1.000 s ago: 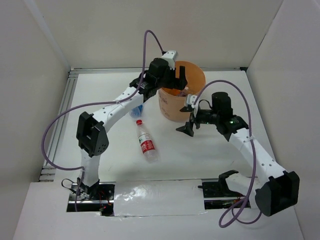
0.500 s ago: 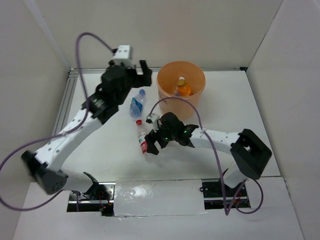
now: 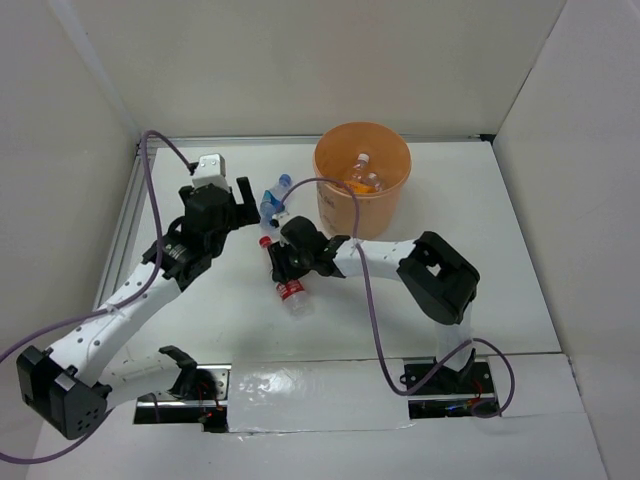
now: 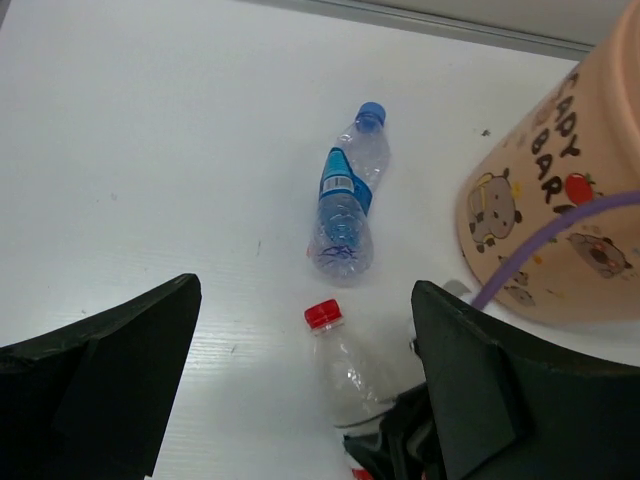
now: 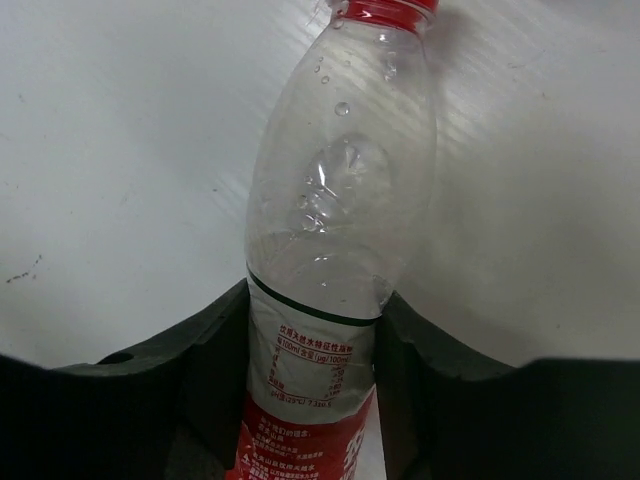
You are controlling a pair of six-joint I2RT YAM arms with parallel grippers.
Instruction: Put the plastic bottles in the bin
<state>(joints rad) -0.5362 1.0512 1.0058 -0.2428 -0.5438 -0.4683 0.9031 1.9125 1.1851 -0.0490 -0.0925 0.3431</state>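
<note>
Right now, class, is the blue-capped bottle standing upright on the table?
No, the blue-capped bottle lies on its side on the table.

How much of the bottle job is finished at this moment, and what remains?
Done: at least two bottles lie in the bin. In hand: right pincer straddles the red-cap bottle, not yet lifted. Remaining: blue-cap bottle; left pincer open.

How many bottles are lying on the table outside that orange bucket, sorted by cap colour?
clear plastic bottle with blue cap and blue label: 1
clear plastic bottle with red cap and red label: 1
Total: 2
</note>
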